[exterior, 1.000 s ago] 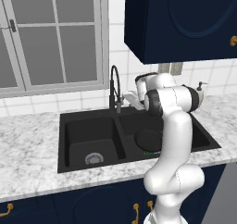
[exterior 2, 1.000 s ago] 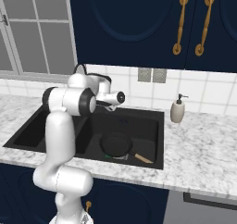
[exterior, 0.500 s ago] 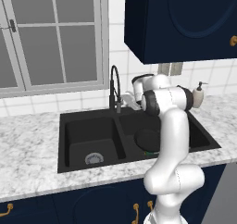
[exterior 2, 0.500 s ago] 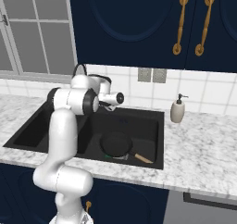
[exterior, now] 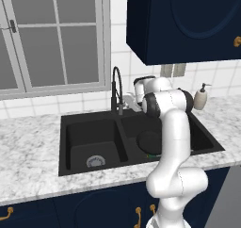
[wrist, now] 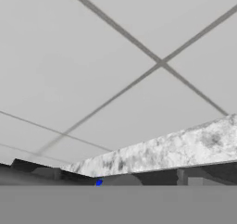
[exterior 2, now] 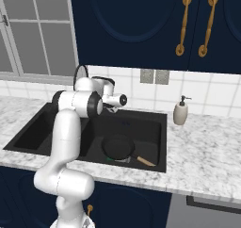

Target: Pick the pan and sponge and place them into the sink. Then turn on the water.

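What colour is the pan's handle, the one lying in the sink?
Light tan, like wood, against the all-black pan in the sink. It shows best in the right base view.

Pan point(exterior 2: 117, 147) fills right basin; left basin point(exterior: 92, 142) free.

Sink point(exterior: 75, 128) – matte black, smooth; round drain point(exterior: 95, 161) silvery metal. Pan point(exterior 2: 118, 147) flat black, dull finish, handle point(exterior 2: 145, 161) pale, wood-like. Faucet point(exterior: 116, 88) black, low sheen. Countertop point(exterior: 28, 151) grey-white speckled stone, polished look. Wall tiles point(wrist: 115, 47) plain white, smooth, thin grey grout. Cabinets point(exterior 2: 141, 29) deep navy, satin – handles point(exterior 2: 181, 22) brass-gold metal. Soap dispenser point(exterior 2: 180, 111) cream, ceramic-like. Robot arm point(exterior: 174, 128) glossy white plastic.
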